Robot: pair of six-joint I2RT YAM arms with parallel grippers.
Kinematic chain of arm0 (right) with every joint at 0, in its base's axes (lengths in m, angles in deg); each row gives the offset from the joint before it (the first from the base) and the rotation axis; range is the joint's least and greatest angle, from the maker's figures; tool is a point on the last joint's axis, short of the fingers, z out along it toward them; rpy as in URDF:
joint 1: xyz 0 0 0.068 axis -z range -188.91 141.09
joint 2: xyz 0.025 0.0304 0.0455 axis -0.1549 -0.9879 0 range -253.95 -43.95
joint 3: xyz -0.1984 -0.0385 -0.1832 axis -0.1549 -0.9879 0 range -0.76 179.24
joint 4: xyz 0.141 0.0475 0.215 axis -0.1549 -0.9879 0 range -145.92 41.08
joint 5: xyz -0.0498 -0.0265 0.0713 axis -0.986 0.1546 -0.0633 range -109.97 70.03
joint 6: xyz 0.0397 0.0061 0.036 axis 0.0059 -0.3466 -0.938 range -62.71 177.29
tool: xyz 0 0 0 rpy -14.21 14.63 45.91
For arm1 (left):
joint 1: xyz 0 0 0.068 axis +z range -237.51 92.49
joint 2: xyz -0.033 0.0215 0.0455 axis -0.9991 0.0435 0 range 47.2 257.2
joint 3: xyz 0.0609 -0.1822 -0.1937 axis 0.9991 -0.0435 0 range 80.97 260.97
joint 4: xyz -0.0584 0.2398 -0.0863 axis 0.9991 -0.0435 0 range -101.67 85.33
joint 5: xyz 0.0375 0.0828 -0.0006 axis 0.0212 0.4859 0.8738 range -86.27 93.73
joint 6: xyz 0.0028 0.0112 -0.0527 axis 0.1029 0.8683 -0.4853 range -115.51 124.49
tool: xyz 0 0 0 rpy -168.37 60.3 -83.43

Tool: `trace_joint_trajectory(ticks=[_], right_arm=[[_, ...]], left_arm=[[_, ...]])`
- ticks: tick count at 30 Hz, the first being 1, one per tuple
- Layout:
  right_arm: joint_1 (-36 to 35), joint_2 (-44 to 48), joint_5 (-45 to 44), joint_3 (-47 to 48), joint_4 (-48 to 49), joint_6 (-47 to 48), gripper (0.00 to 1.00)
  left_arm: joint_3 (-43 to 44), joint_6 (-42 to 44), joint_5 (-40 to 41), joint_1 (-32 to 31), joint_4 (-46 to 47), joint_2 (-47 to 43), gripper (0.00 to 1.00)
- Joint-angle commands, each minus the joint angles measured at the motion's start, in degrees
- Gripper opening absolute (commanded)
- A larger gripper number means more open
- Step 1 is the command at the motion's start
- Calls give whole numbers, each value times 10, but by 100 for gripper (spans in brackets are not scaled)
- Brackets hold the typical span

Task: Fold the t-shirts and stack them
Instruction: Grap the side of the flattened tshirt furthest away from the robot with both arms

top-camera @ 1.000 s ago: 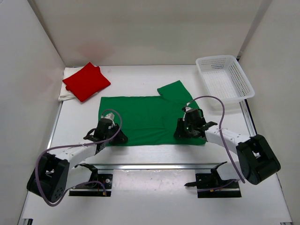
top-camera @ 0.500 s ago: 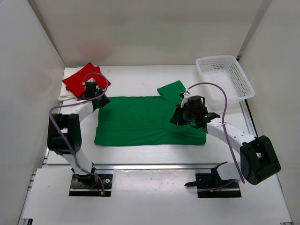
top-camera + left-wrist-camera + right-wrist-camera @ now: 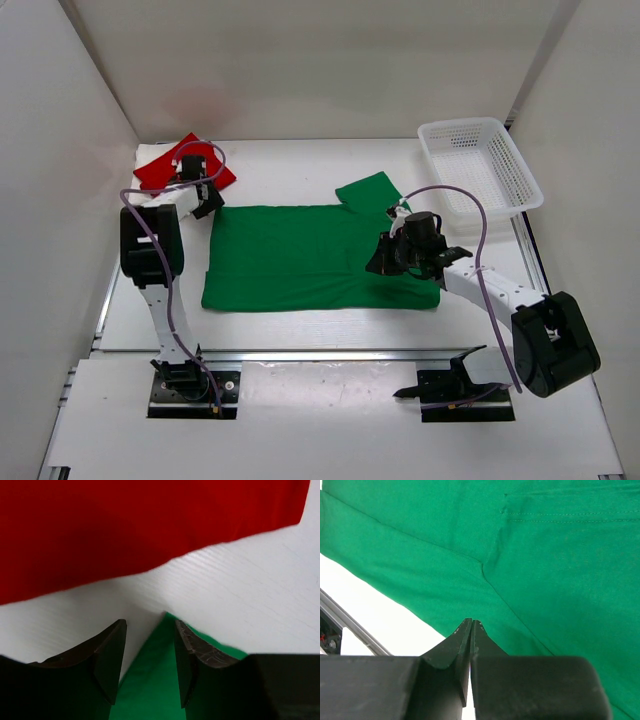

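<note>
The green t-shirt (image 3: 320, 255) lies spread flat mid-table, one sleeve folded up at its far right. My left gripper (image 3: 207, 203) is at its far left corner, open. In the left wrist view that green corner (image 3: 152, 680) lies between the fingers of my left gripper (image 3: 149, 625), with the red t-shirt (image 3: 125, 525) just beyond. The folded red t-shirt (image 3: 160, 168) rests on the cream-white t-shirt (image 3: 148, 153) at the back left. My right gripper (image 3: 385, 257) (image 3: 471, 622) is shut over the green t-shirt's (image 3: 545, 555) right side, with no cloth seen between its jaws.
A white mesh basket (image 3: 478, 165) stands at the back right. A metal rail (image 3: 330, 352) runs along the near edge, with both arm bases in front of it. White walls close in the left, back and right sides.
My left arm swung from the green shirt's near left corner to its far left corner, and its jaws opened wider. My right gripper shut and shifted slightly.
</note>
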Motion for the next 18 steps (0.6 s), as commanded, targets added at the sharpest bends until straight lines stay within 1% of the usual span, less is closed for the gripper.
trace_joint_trajectory(ticks=[1, 5, 8, 9, 12, 13, 14, 17, 18], right_arm=[[-2, 18, 10, -6, 27, 2, 0], [-4, 14, 12, -1, 28, 0, 0], [-2, 10, 12, 8, 37, -4, 1], [0, 10, 13, 10, 36, -4, 0], [3, 8, 19, 20, 36, -2, 0], [6, 8, 16, 24, 43, -1, 0], [7, 2, 20, 30, 44, -7, 0], [12, -5, 22, 45, 50, -5, 0], [14, -7, 25, 52, 56, -7, 1]], left_arm=[[34, 21, 25, 3, -28, 5, 55], [85, 34, 22, -4, -73, 35, 55], [109, 46, 23, -9, -90, 48, 51], [110, 53, 25, -6, -92, 48, 52], [105, 66, 25, -9, -94, 45, 47], [109, 64, 29, -9, -97, 47, 43], [105, 62, 33, -9, -97, 46, 42], [101, 63, 33, -8, -94, 42, 40], [103, 65, 33, -27, -95, 43, 38]])
